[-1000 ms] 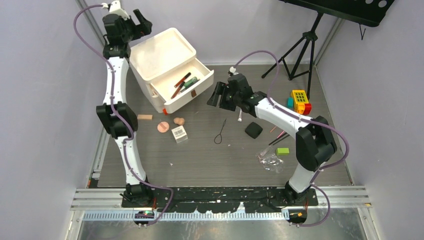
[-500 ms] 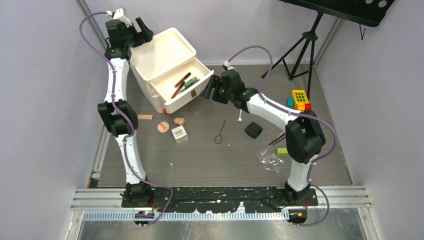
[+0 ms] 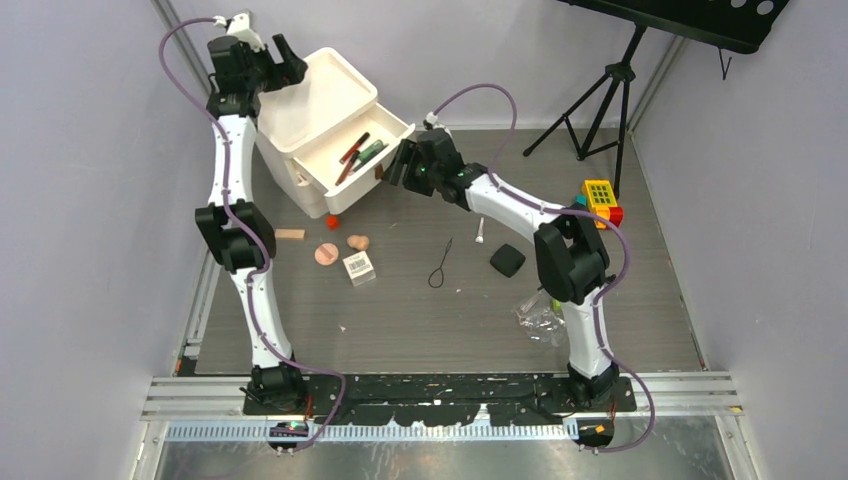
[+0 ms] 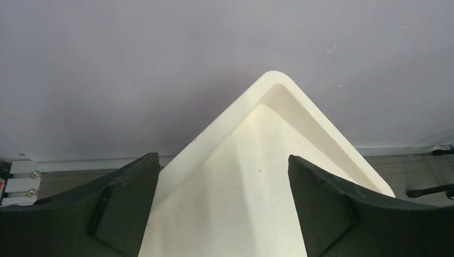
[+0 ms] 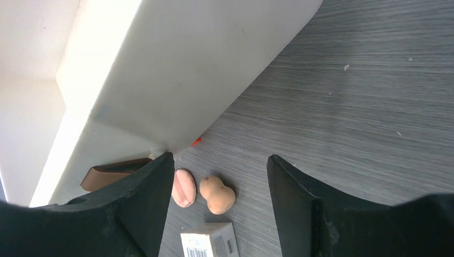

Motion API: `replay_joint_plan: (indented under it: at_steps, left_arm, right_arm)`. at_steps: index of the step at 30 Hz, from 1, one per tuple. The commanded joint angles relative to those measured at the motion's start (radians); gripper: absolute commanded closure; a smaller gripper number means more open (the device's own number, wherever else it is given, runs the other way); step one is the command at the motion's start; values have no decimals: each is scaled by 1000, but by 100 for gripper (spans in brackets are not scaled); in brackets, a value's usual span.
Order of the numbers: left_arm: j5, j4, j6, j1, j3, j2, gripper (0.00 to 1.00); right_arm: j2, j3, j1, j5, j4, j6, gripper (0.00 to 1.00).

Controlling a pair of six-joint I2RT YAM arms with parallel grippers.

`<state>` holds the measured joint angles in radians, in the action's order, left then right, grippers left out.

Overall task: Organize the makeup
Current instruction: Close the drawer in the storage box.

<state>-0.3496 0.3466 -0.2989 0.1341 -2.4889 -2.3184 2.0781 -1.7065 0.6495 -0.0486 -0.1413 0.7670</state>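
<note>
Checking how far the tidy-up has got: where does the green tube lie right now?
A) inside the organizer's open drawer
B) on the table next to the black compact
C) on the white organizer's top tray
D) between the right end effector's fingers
A: in the top view the green tube lies inside the open drawer of the white organizer, next to the pencils.

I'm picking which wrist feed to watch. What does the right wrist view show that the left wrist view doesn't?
Right wrist only: the brown handle, pink puff, peach sponge and barcoded box. Left wrist only: the top tray and the wall. Both: the white organizer, framed by the open left gripper or right gripper.
</note>
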Motion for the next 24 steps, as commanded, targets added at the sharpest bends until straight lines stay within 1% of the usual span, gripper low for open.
replay_joint_plan:
  at_steps: [1,11,15,19,24]
  left_arm:
    - [-49,42,20,6,-30,6,9]
    - [-89,66,39,6,-30,7,13]
    - [-105,86,52,6,-35,5,17]
    - [-103,114,78,6,-39,3,18]
    - [-107,127,84,6,-41,-2,20]
  right_arm:
    - [31,-119,38,21,106,23,31]
    - [14,-132,56,45,136,5,31]
    - [41,-196,55,41,116,-1,31]
    - [67,-260,55,44,97,-2,31]
    - [86,-300,55,46,91,-5,30]
